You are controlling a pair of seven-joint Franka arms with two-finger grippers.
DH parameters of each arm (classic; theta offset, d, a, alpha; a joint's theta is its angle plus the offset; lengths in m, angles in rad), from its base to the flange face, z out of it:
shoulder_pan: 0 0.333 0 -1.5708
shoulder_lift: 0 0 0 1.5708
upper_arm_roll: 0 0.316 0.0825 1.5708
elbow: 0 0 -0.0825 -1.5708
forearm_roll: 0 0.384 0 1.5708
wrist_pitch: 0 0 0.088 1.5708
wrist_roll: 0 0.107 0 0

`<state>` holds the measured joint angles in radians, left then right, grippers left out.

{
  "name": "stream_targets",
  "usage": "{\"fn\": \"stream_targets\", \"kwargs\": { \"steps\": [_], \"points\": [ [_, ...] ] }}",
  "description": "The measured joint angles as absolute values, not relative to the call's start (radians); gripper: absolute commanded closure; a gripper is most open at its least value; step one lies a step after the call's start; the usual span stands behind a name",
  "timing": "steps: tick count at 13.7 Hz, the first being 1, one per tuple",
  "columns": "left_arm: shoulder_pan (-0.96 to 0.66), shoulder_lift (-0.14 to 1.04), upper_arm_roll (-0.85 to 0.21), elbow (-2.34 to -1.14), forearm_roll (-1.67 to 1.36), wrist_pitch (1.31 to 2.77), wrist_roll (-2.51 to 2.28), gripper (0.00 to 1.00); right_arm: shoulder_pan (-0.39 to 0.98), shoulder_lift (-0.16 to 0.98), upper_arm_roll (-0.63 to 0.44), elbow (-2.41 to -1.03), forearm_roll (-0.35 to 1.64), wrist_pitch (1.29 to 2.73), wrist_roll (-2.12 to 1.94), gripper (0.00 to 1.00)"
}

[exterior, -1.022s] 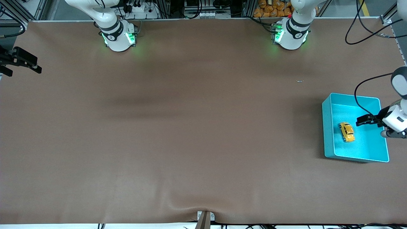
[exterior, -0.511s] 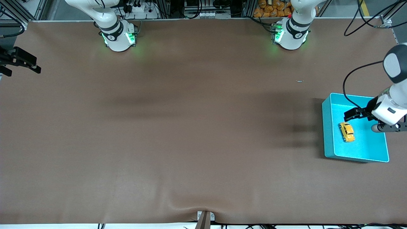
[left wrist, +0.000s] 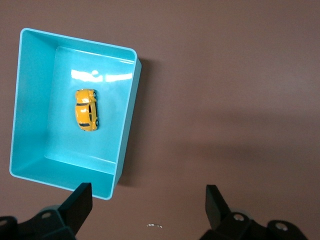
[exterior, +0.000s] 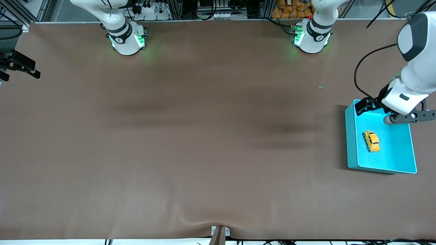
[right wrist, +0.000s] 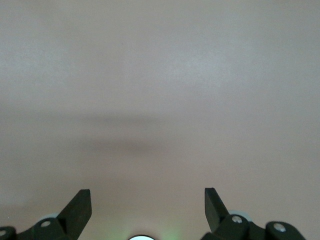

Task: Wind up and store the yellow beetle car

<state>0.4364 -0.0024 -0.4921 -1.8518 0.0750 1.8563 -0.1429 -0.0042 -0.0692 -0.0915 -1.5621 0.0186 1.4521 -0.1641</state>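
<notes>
The right gripper (exterior: 18, 64) hangs at the right arm's end of the brown table (exterior: 204, 143), its black fingers (right wrist: 77, 210) spread apart with nothing between them. Toward the left arm's end sits the turquoise bin (exterior: 351, 149), and the yellow beetle car (exterior: 371, 141) lies on its floor on its wheels, touching no wall. The left gripper (exterior: 362, 105) is over the bin's edge farthest from the front camera, fingers (left wrist: 80, 202) wide apart and empty
</notes>
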Motion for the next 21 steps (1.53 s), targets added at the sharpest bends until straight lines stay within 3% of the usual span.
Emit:
{"fn": "stream_targets", "kwargs": {
  "steps": [4, 8, 14, 21],
  "points": [
    [0.168, -0.063, -0.233, -1.846, 0.043, 1.774, -0.143, 0.00, -0.004, -0.069, -0.091, -1.562, 0.019, 1.452, -0.164, 0.00],
    [-0.013, -0.135, -0.111, -1.841, 0.004, 1.715, -0.193, 0.00, -0.004, -0.069, -0.091, -1.561, 0.019, 1.452, -0.164, 0.00],
    [-0.097, -0.174, -0.082, -1.789, 0.003, 1.632, -0.244, 0.00, -0.004, -0.069, -0.091, -1.561, 0.019, 1.452, -0.164, 0.00],
    [-0.100, -0.066, -0.078, -1.609, 0.003, 1.607, -0.191, 0.00, -0.004, -0.069, -0.091, -1.561, 0.019, 1.452, -0.164, 0.00]
  ]
}}
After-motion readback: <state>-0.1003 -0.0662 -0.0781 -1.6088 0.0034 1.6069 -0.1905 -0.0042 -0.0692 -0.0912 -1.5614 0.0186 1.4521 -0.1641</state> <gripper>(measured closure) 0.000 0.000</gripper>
